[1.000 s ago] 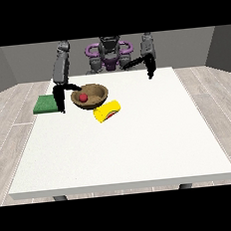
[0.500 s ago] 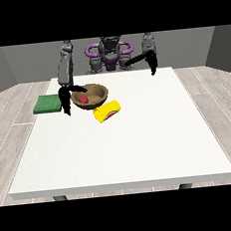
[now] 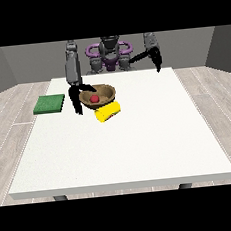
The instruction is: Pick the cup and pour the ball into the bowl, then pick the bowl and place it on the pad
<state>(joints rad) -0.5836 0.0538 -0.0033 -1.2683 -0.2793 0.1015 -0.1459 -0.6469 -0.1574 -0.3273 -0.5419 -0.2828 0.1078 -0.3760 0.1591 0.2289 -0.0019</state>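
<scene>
Bowl (image 3: 98, 95) first: I see the brown dish sitting on the white table (image 3: 140, 145), in the far part of it towards the robot (image 3: 109, 53), and I use it as my landmark for everything else. Inside the bowl lies the red ball (image 3: 93, 97), a little towards the side nearest the hand at the view's left. Right against the bowl's near rim, on the camera's side and slightly towards the view's right, the yellow cup (image 3: 108, 111) lies tipped on its side; from here I read it as touching or all but touching the bowl. The green pad (image 3: 49, 103) lies flat at the table's edge, off to the view's left of the bowl and apart from it.

The hand at the view's left (image 3: 78, 96) hangs just beside the bowl's left rim. One dark digit reaches across towards the rim and the others point down at the table, so I read them as spread apart; whether any of them touches the bowl I cannot tell. The hand at the view's right (image 3: 156, 59) is held up well behind and to the right of the bowl, above the table's far edge, near nothing. Its fingers point downward, but I cannot tell whether they are apart or together.
</scene>
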